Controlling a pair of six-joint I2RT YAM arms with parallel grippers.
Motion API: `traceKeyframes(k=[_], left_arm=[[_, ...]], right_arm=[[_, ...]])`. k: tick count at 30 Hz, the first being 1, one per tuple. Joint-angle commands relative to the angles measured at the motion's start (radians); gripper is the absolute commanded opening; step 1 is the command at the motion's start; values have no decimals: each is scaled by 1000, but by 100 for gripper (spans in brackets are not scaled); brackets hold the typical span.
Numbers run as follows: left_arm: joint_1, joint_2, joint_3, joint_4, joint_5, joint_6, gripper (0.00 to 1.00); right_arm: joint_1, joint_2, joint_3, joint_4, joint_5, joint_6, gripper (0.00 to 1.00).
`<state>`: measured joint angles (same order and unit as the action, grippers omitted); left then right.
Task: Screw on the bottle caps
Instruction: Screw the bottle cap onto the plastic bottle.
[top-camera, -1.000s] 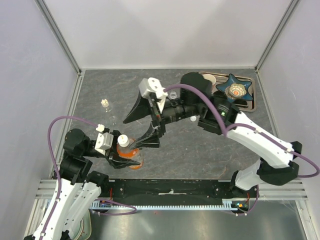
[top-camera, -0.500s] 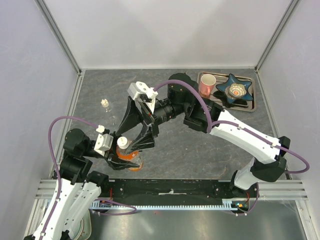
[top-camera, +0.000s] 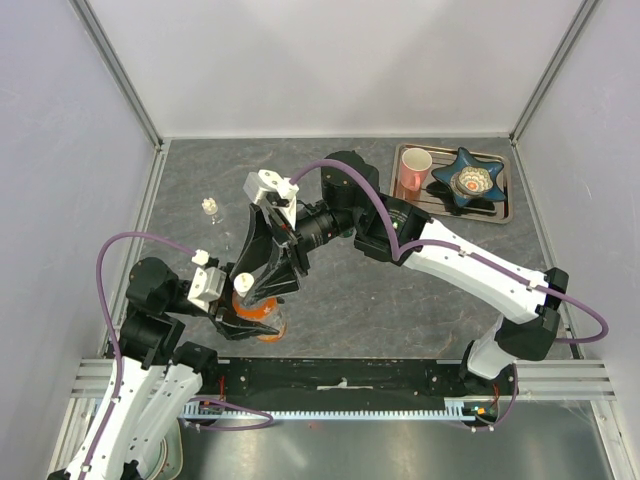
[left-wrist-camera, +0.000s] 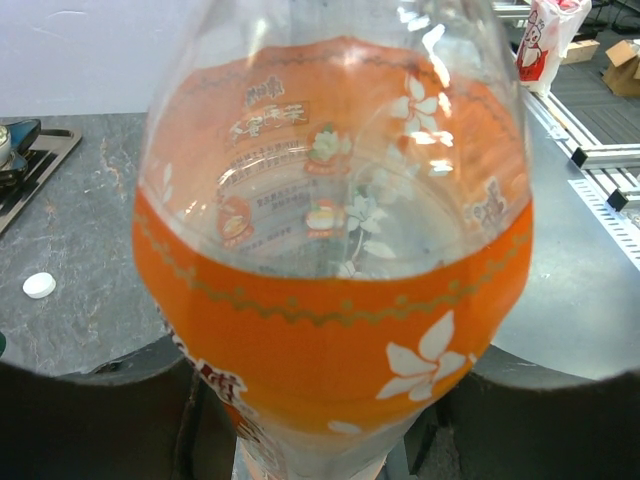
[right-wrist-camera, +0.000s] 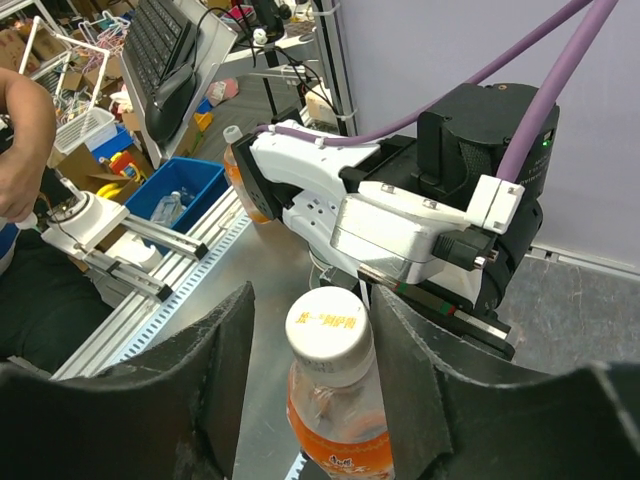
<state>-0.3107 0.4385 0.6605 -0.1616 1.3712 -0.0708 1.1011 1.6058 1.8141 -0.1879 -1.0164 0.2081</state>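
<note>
Inside the right pincer sits the bottle cap

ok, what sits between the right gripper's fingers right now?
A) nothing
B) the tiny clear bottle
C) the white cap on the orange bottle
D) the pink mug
C: in the right wrist view the right gripper has a finger on either side of the white cap sitting on the orange bottle, whose body the left gripper grips lower down.
</note>
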Motion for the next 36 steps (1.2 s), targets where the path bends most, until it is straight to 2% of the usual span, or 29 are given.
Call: traceKeyframes(k=[1, 5, 10, 13, 14, 16, 19, 23, 25, 26, 27, 30, 31, 32, 33, 35, 36], left_arm=[[1, 0, 14, 31, 8, -37, 2], [-1, -1, 16, 33, -21, -46, 2], [-1, -3, 30, 33, -101, -50, 2], [-1, -6, 45, 31, -204, -47, 2], [-1, -6, 50, 19, -277, -34, 2], [1, -7, 63, 7, -357, -18, 2], [-1, -7, 79, -16, -615, 9, 2], [1, -15, 77, -35, -826, 48, 2], [-1, -15, 74, -53, -924, 60, 2], [1, -17, 70, -59, -949, 62, 2], [-1, -21, 67, -62, -969, 62, 2], [-1, -29, 56, -70, -994, 60, 2], [-1, -29, 54, -72, -988, 59, 2], [-1, -32, 50, -73, -985, 58, 2], [1, -30, 48, -73, -980, 60, 2], [-1, -32, 44, -76, -972, 66, 2], [1, -30, 42, -78, -962, 69, 2]], right_arm=[[-3, -15, -10, 48, -21, 4, 54], [-1, -32, -36, 50, 5, -3, 42], [-3, -44, -65, -33, 102, -56, 34], [-1, -46, -71, -129, 250, -91, 26], [-1, -43, -75, -154, 328, -107, 20], [-1, -41, -91, -191, 438, -104, 17], [0, -38, -119, -209, 623, -78, 6], [22, -1, -121, -229, 886, -21, 2], [54, 19, -110, -243, 1085, 17, 0], [66, 44, -96, -248, 1148, 39, 0], [97, 63, -81, -272, 1299, 46, 0], [167, 134, -7, -318, 1499, 56, 0], [181, 147, 11, -323, 1588, 57, 4], [190, 166, 45, -326, 1607, 57, 10], [200, 170, 63, -332, 1622, 63, 19], [201, 164, 114, -334, 1629, 68, 29], [201, 155, 126, -323, 1616, 70, 40]])
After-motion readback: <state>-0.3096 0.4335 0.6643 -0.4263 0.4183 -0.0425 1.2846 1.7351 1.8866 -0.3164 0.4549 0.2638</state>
